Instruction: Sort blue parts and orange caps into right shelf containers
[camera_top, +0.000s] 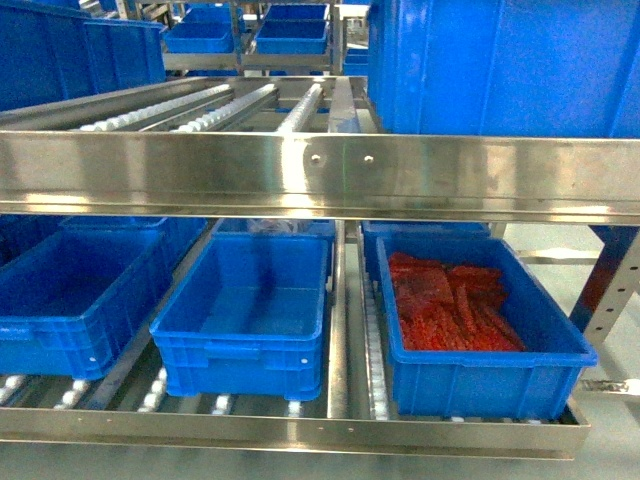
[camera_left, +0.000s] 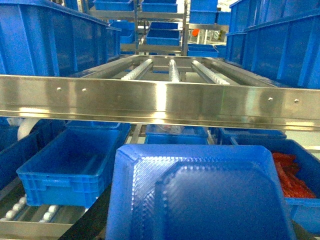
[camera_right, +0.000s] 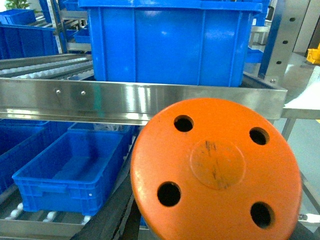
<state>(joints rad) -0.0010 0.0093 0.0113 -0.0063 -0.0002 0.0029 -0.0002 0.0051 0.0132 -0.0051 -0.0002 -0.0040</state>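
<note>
A dark blue angular part (camera_left: 200, 195) fills the lower half of the left wrist view, held close to the camera. My left gripper is shut on it, and only one dark finger (camera_left: 92, 222) shows at its left edge. An orange cap (camera_right: 217, 170), round with several holes, fills the right wrist view. My right gripper is shut on it, with dark fingers (camera_right: 107, 220) showing beneath. On the lower shelf, the right crate (camera_top: 480, 375) holds orange-red pieces (camera_top: 450, 305). The middle crate (camera_top: 245, 345) is empty. Neither gripper shows in the head view.
A steel shelf beam (camera_top: 320, 175) crosses in front at mid height, with roller tracks behind it. A large blue crate (camera_top: 500, 60) stands on the upper shelf at right. Another blue crate (camera_top: 70, 310) sits at lower left. A steel lip (camera_top: 290, 430) edges the lower shelf.
</note>
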